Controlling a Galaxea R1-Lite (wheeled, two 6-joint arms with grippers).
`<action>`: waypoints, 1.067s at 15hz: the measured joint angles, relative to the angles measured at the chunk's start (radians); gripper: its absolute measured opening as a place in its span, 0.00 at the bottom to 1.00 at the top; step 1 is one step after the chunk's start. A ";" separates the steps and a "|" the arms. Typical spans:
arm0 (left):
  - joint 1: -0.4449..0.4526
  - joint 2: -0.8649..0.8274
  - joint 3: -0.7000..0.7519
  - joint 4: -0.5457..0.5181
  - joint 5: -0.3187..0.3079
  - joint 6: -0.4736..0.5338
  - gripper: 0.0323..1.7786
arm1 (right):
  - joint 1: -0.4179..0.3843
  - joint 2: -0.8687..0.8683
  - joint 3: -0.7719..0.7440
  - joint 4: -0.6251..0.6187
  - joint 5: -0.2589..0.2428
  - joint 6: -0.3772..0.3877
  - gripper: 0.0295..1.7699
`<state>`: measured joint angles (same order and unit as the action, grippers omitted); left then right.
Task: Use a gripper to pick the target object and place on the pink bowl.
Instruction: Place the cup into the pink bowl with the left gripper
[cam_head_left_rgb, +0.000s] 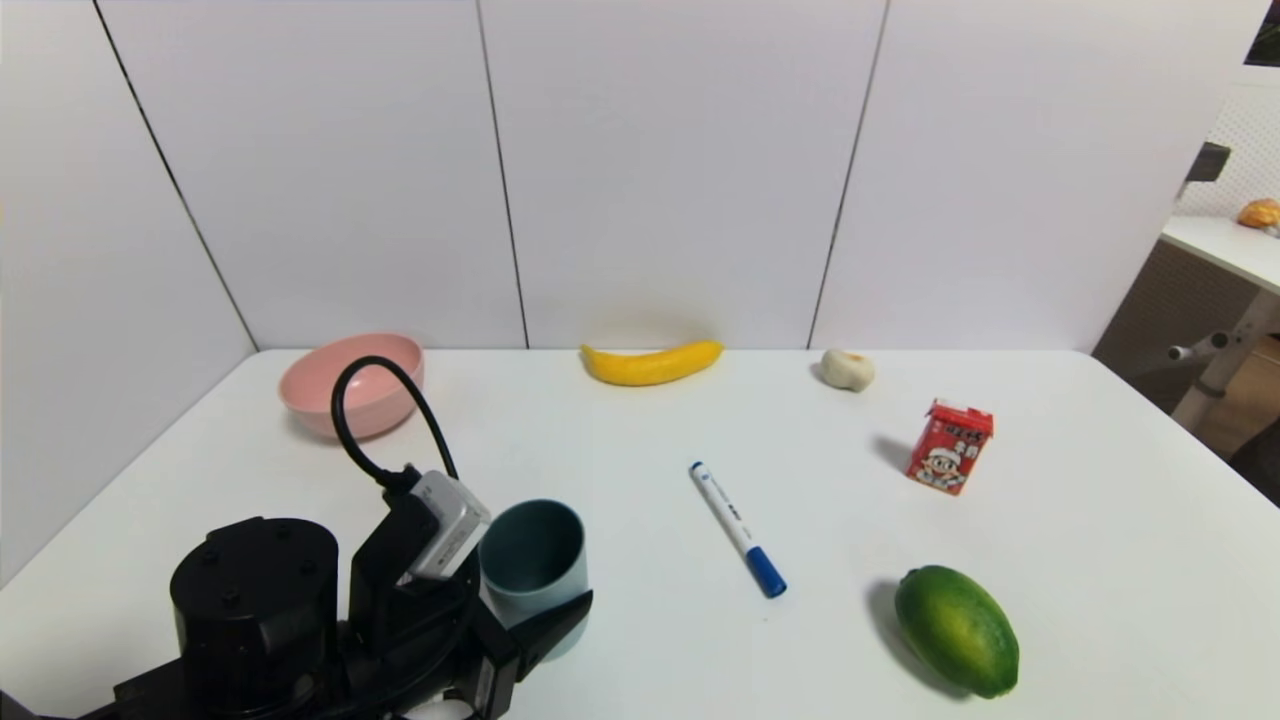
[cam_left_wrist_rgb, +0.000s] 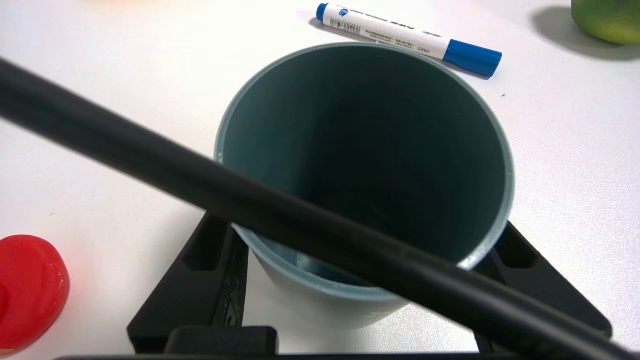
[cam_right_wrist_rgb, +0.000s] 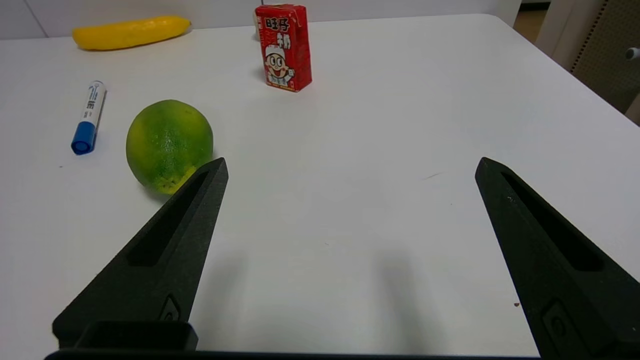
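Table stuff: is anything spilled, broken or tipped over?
Nothing stands out. The tumbler stands upright between the left gripper's fingers, the pink bowl sits right way up, and the red carton is standing. No spill shows on the table.

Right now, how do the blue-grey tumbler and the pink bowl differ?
The pale blue-grey plastic tumbler is tall and narrow; the round pale-pink plastic bowl is wide and low. The tumbler stands between the left gripper's fingers; the bowl sits untouched near the wall. Both are upright and look empty.
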<state>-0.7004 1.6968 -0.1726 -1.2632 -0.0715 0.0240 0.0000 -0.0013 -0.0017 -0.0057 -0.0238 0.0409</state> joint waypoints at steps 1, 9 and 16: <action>0.000 -0.001 -0.002 0.001 0.000 0.000 0.64 | 0.000 0.000 0.000 0.000 0.000 0.000 0.97; 0.216 -0.138 -0.340 0.210 0.045 0.035 0.64 | 0.000 0.000 0.000 0.000 -0.001 0.000 0.97; 0.610 -0.110 -0.715 0.689 0.050 0.036 0.64 | 0.000 0.000 0.000 0.000 0.000 0.000 0.97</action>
<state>-0.0909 1.5870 -0.8874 -0.5738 -0.0211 0.0600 0.0000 -0.0013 -0.0017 -0.0057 -0.0240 0.0409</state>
